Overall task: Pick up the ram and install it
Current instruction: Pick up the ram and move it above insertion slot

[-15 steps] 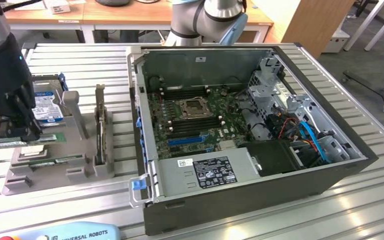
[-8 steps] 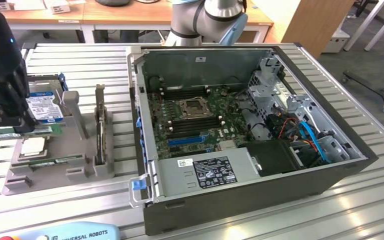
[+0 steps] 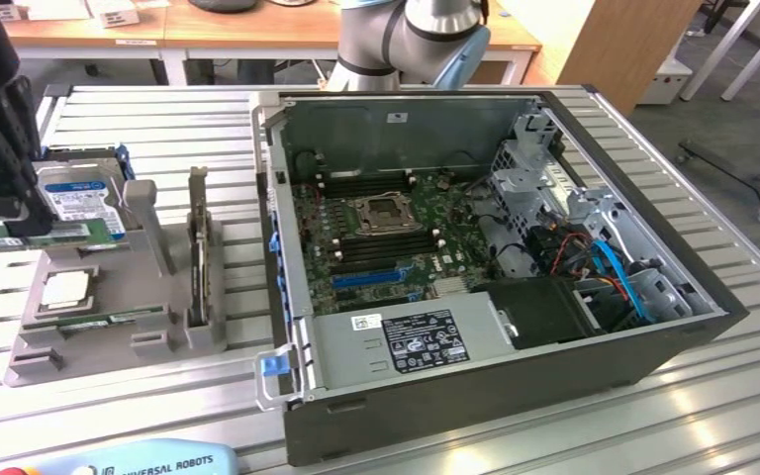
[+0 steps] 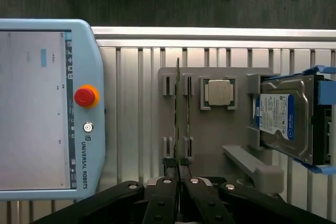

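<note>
The ram (image 3: 63, 235) stands on edge, the jaws of the gripper (image 3: 27, 228) clamped flat against its two thin faces. That pinch probably keeps the lower edge free for a slot. It hangs over the grey holder (image 3: 37, 361), well apart from the open computer case (image 3: 486, 396). Its long axis lies about level, one end toward the case on the exterior view's right.

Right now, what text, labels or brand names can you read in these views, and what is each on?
"UNIVERSAL ROBOTS": on the teach pendant, below its red stop button.
Pendant screen: blurred, unreadable.
Hard drive label: too small to read.
Power supply label: too small to read.
</note>
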You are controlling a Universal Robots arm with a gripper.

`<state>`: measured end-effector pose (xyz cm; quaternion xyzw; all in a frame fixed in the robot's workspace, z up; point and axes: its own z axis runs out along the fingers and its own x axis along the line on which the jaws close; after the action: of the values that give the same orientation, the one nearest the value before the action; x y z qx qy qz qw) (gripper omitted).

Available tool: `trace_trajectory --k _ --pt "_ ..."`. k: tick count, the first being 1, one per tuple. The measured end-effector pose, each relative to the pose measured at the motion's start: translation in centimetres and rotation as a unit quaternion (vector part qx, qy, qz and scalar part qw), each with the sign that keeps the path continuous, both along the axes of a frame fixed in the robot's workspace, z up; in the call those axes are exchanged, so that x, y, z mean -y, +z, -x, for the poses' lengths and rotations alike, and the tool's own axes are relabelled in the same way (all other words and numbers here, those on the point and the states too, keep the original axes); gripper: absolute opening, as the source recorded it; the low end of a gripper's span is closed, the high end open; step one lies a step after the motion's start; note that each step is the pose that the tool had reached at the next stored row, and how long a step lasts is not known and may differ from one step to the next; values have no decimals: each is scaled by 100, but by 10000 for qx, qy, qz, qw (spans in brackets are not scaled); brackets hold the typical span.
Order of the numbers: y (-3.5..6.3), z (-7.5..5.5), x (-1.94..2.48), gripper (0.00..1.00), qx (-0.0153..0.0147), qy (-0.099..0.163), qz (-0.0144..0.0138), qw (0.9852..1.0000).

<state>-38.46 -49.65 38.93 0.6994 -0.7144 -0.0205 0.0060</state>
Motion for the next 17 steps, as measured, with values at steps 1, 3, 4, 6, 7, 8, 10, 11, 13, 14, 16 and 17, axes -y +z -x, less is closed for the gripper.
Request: trace_trajectory --k 1,3,4,6,7,8,10,11,13,14,16,17 --pt "34 0 0 11 0 0 0 10000" --pt "102 0 0 11 0 0 0 10000" --pt "140 0 0 11 0 0 0 10000" --pt "216 0 0 11 0 0 0 10000" --pt "253 0 0 11 0 0 0 10000" --pt "289 0 0 11 0 0 0 10000" --pt "358 0 0 11 0 0 0 10000" --pt "381 0 0 11 0 0 0 10000" --pt "405 0 0 11 0 0 0 10000" --pt "406 0 0 11 0 0 0 10000" --pt "407 0 0 11 0 0 0 10000" --pt "407 0 0 11 0 0 0 10000"
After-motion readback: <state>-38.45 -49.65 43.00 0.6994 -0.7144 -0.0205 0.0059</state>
